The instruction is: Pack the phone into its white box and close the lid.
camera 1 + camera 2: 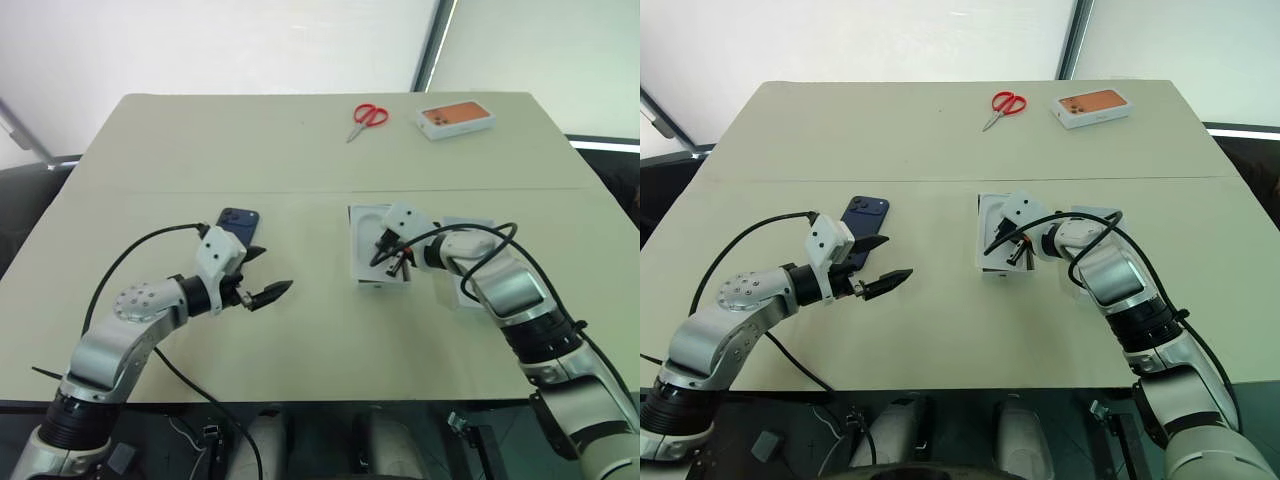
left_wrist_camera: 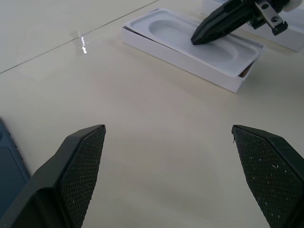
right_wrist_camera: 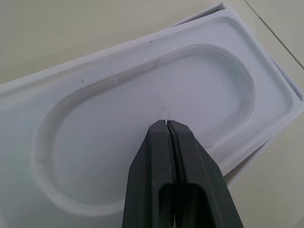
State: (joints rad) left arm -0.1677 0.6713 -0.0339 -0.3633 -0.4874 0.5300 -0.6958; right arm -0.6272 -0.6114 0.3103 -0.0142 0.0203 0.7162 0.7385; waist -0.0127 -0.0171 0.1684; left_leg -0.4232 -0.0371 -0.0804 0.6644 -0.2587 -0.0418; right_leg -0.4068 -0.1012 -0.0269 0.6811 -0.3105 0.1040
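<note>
The dark blue phone (image 1: 238, 221) lies flat on the table, just beyond my left gripper (image 1: 268, 272). That gripper hovers open and empty, its fingers (image 2: 83, 166) wide apart. The white box (image 2: 186, 69) sits mid-table with a thin white insert (image 3: 118, 109) lying on top of it. My right gripper (image 3: 166, 124) is shut with nothing in it, its tips down in the insert's oval recess. A white lid (image 1: 1098, 212) lies right of the box, partly hidden behind my right arm.
Red-handled scissors (image 1: 368, 117) and a white box with an orange phone picture (image 1: 456, 119) lie at the far side of the table. Bare tabletop separates the phone from the white box.
</note>
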